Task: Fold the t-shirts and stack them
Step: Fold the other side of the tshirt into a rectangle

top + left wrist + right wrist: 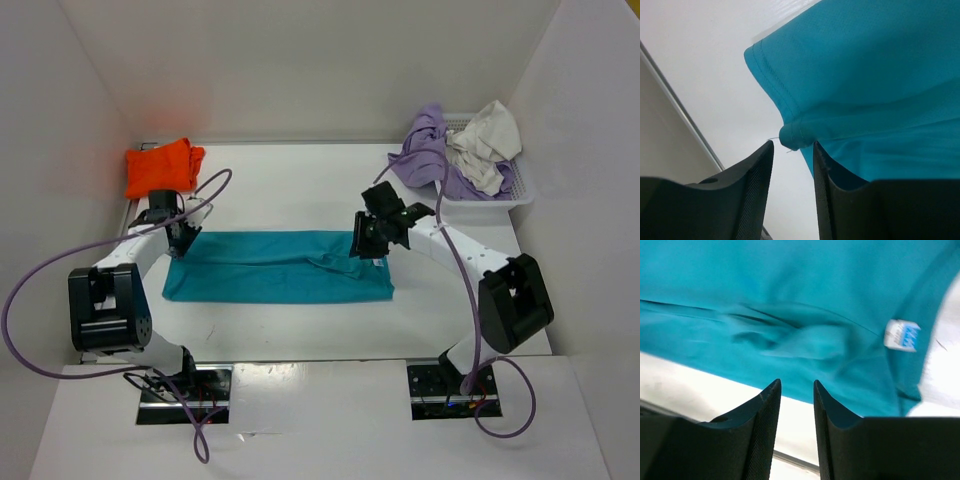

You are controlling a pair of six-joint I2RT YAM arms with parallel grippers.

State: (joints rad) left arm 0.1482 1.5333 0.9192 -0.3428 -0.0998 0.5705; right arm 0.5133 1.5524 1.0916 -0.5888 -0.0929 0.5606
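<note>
Left gripper [793, 146] and right gripper [796, 383] stand part-open (gripping nothing); teal-blue t-shirt [280, 266] lies beneath.

A robot lab. White panels [300, 60] box in the bench [290, 190]. A left arm [110, 295] and right arm [512, 300] are bolted at the bottom.

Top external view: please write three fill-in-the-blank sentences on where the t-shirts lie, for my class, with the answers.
The orange t-shirt lies folded at the far ____ corner of the table.
A second t-shirt, ____ in colour, shares the white basket with the off-white t-shirt.
The flat t-shirt between the left gripper and right gripper is ____.
Missing words: left; lavender; teal.
</note>
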